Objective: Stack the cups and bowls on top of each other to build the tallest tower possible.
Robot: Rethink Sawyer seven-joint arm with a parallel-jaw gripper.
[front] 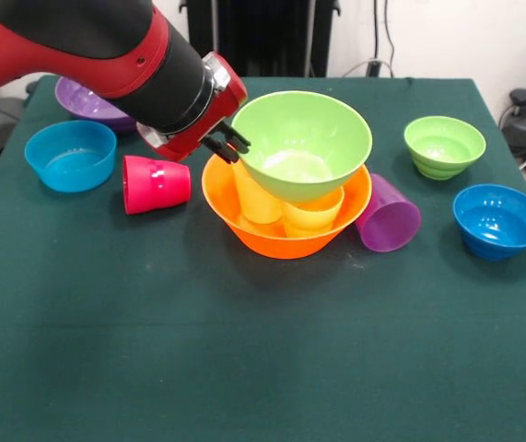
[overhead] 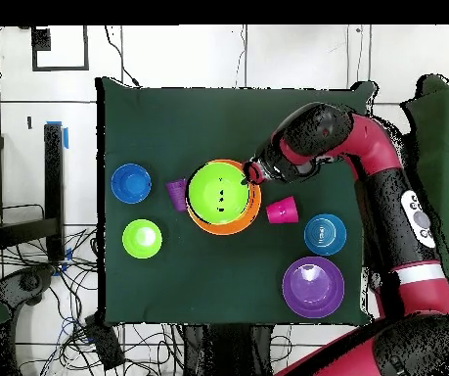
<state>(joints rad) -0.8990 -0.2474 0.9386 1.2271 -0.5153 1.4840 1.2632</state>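
Observation:
The tower is a large orange bowl [front: 286,241] [overhead: 236,226] holding a yellow-orange cup [front: 257,200] and a pale yellow cup [front: 314,215]. A large lime green bowl [front: 301,140] [overhead: 220,191] rests tilted on those cups. My gripper [front: 235,147] [overhead: 252,174] is at this bowl's left rim in the front view, shut on its wall. On its side left of the tower lies a red-pink cup [front: 156,184] [overhead: 282,210]. A purple cup [front: 389,215] [overhead: 176,192] lies tipped against the orange bowl's right side.
A small lime green bowl [front: 444,145] [overhead: 142,238] and a blue bowl [front: 499,219] [overhead: 130,183] stand right of the tower. Another blue bowl [front: 71,155] [overhead: 325,234] sits at the left, with a large purple bowl [front: 87,103] [overhead: 313,286] partly behind my arm.

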